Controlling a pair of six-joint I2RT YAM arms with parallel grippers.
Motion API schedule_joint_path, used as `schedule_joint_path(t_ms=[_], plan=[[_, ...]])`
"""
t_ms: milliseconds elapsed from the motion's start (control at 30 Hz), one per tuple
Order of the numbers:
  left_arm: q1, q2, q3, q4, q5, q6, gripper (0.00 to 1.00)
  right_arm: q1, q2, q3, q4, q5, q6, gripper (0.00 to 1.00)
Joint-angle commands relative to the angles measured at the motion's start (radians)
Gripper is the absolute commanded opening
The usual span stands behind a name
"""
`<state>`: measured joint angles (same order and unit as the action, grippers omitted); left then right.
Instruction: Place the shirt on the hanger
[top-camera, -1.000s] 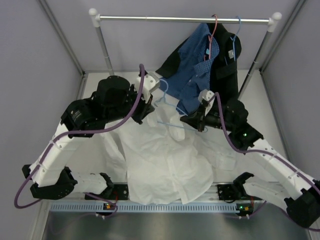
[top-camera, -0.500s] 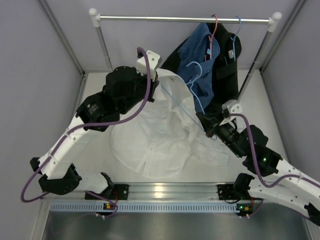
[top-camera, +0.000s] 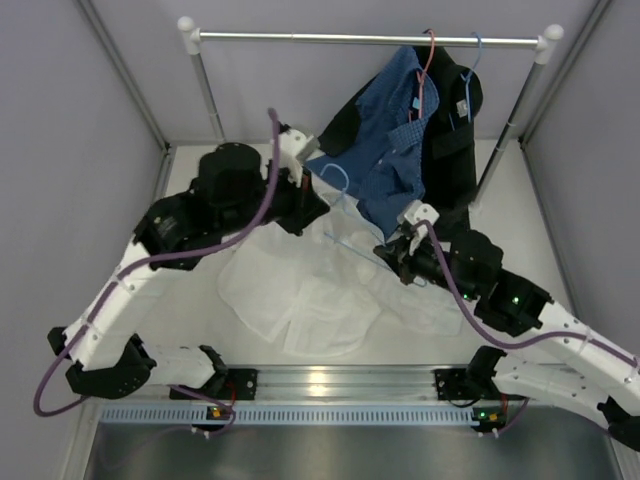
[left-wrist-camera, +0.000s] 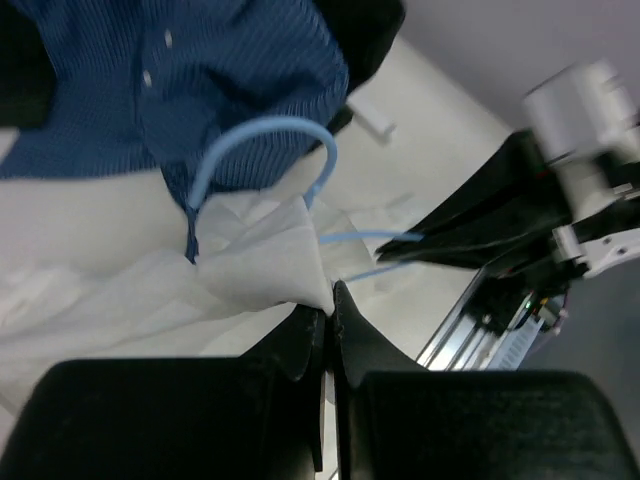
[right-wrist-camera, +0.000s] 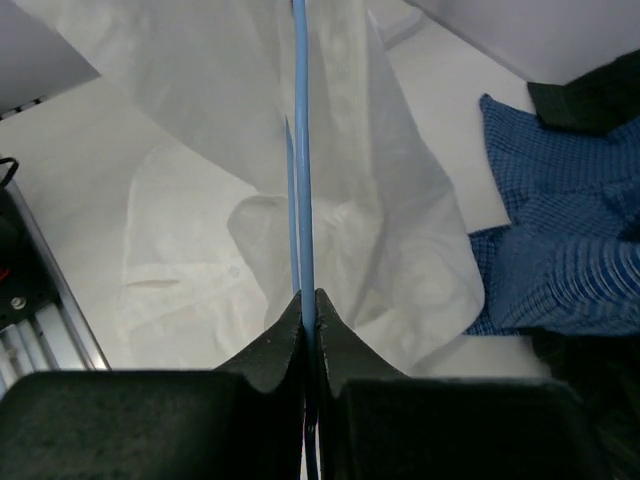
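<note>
About as high as in the earlier frame, the shirt (left-wrist-camera: 260, 265) is pinched in our left gripper (left-wrist-camera: 330, 302), our right gripper (right-wrist-camera: 306, 300) clamps the hanger (right-wrist-camera: 299, 150), apparently mid-threading; next we ease the wire further inside

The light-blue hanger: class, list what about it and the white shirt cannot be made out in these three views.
- Top view: whether the hanger is inside the white shirt; the wire is too thin against the cloth.
- Right wrist view: the hanger's hook, cut off by the top edge above the right gripper.
- Left wrist view: one of the hanger's shoulders, covered by the fold pinched in the left gripper.
</note>
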<state>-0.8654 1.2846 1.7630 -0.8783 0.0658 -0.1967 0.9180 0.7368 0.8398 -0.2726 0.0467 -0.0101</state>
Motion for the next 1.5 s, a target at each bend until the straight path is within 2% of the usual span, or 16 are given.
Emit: schedule_joint_path(t_ms=[0,100,133,167,233,267,367,467,533,700,733,867,1033,1233,1333,1467], plan=[[-0.004,-0.075,0.263,-0.020,0.063,-0.009,0.00,-0.019,0.091,0.143,0.036,-0.185,-0.045,0.00],[-0.004,-0.036,0.447,-0.134,0.014,0.019,0.00,-0.019,0.127,0.194,0.177,-0.138,-0.012,0.00],[-0.004,-0.034,0.470,-0.139,-0.006,0.017,0.00,-0.015,0.119,0.199,0.218,-0.055,0.002,0.00],[-0.004,-0.039,0.498,-0.137,-0.053,0.011,0.00,-0.004,0.105,0.194,0.307,0.135,0.060,0.00],[-0.004,-0.036,0.538,-0.137,-0.147,0.011,0.00,0.019,0.057,0.167,0.395,0.282,0.044,0.00],[-0.004,-0.030,0.558,-0.139,-0.191,0.026,0.00,0.057,0.044,0.166,0.424,0.443,0.020,0.00],[-0.004,0.010,0.607,-0.116,-0.386,0.074,0.00,0.166,0.047,0.226,0.447,0.733,-0.130,0.00],[-0.004,0.086,0.604,-0.083,-0.510,0.112,0.00,0.289,0.062,0.237,0.504,0.952,-0.293,0.00],[-0.003,0.140,0.593,-0.077,-0.529,0.120,0.00,0.324,0.059,0.210,0.524,0.990,-0.330,0.00],[0.016,0.210,0.472,-0.062,-0.403,0.077,0.00,0.341,-0.017,0.188,0.244,0.813,-0.177,0.00],[0.017,0.203,0.408,-0.050,-0.393,0.077,0.00,0.341,-0.045,0.199,0.079,0.747,-0.116,0.00],[0.037,0.150,0.246,-0.033,-0.352,0.077,0.00,0.341,-0.125,0.217,-0.214,0.552,0.060,0.00],[0.040,0.079,0.067,0.005,-0.088,0.097,0.00,0.341,-0.189,0.105,-0.240,0.259,0.133,0.00],[0.040,-0.010,-0.098,0.025,-0.070,0.049,0.00,0.318,-0.084,0.070,-0.251,0.249,0.105,0.00],[0.039,-0.057,-0.155,0.022,-0.070,0.060,0.00,0.231,-0.013,0.088,-0.247,0.133,0.066,0.00],[0.039,-0.094,-0.197,-0.016,0.057,0.120,0.00,-0.003,0.045,0.107,-0.180,-0.115,-0.019,0.00]])
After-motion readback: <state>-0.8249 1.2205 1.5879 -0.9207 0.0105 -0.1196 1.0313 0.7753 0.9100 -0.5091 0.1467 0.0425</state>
